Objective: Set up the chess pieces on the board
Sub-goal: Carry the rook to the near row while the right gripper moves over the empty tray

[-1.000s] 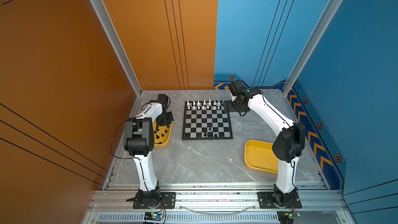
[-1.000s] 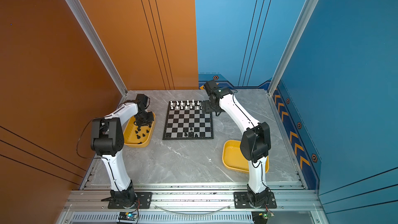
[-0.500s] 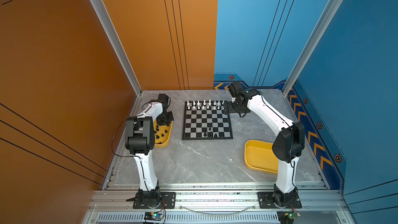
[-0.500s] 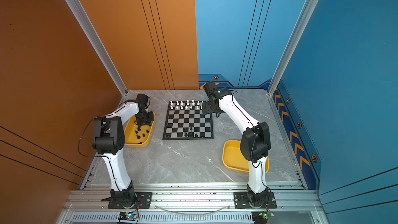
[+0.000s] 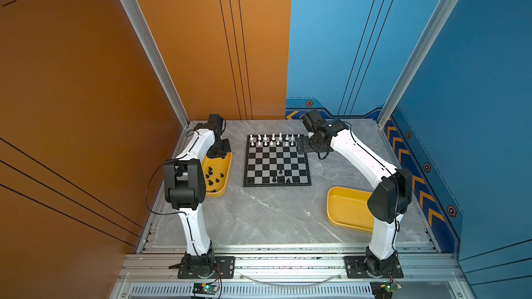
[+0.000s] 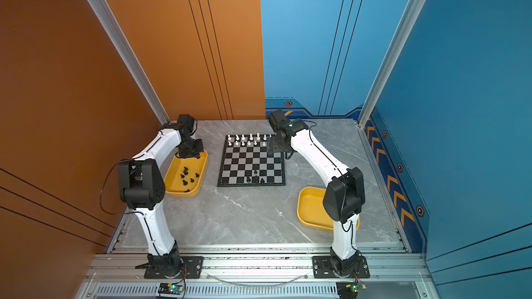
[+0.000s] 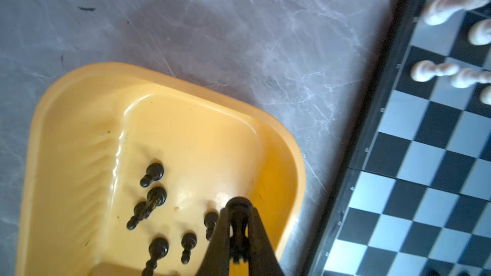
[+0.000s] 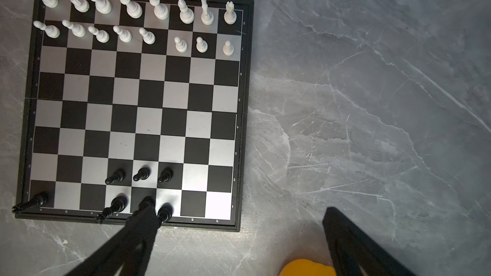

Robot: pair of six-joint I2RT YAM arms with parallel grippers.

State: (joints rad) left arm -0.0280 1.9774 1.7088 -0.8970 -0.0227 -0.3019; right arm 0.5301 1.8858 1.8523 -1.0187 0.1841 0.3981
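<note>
**Board** [image 5: 277,162] [image 8: 132,102]: a black and silver checkered square, laid flat on the grey marble table [image 5: 273,217] between the two arms; in both top views it is set at the far middle of the table.

**White pieces** [image 8: 156,3] [image 5: 273,137]: sixteen are counted, stood upright in two full rows of eight along the far edge of the board.

**Black pieces on the board** [image 8: 142,173] [image 5: 280,172]: seven are seen at the near edge. Three are stood side by side in the second row, three are placed directly behind them in the edge row, and one is set apart in a corner square.

**Left tray** [image 5: 227,168] [image 7: 79,102]: yellow, laid just beside the board on the left arm's side. Several loose black pieces [image 7: 155,171] are scattered on its floor, stood upright.

**Right tray** [image 5: 345,205]: yellow, laid near the right arm's base and well apart from the board; its inside is partly hidden by the arm.

**Left gripper** [image 7: 239,209] [image 5: 220,152]: positioned over the far end of the left tray. Its jaws are drawn almost together and a held black piece [image 7: 238,202] is pinched between them. Whether that piece is clear of the tray floor cannot be told.

**Right gripper** [image 8: 239,208] [image 5: 300,145]: positioned by the far right corner of the board, beside the white rows. Its jaws are spread fully wide and nothing is held between them
</note>
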